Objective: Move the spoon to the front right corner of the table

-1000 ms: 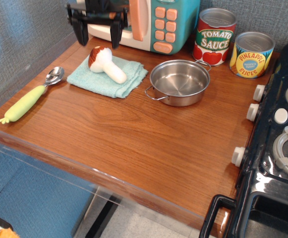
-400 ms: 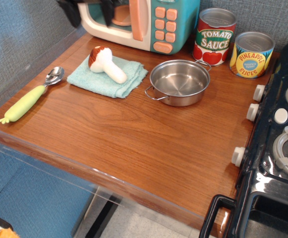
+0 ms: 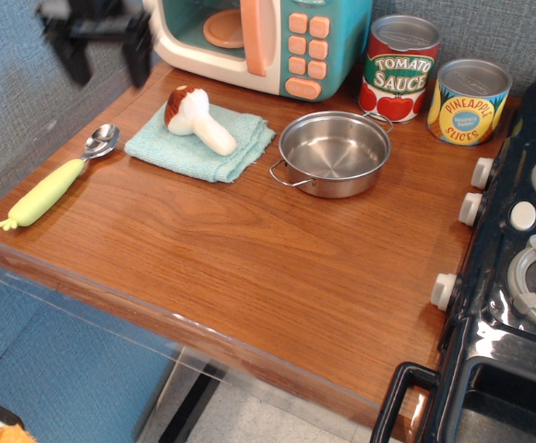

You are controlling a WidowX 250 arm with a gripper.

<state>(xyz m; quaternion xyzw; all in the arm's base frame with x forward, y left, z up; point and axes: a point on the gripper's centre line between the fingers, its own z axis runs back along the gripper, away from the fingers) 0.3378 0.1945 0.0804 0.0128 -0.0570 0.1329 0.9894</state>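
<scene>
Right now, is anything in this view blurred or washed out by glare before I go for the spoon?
In the observation.image view, the tool at top left is motion-blurred, its jaws unreadable; the spoon is sharp, with a small highlight on its bowl; mild glare lies along the table front edge and the glossy black stove.

The black robot gripper [image 3: 106, 57] is dark all over, with a blocky horizontal body and two thick, flat-sided black fingers [image 3: 139, 61] of matching shape. Its surfaces look matte, possibly plastic. Motion blur smears the outline, so screws, cables or markings cannot be made out.
</scene>
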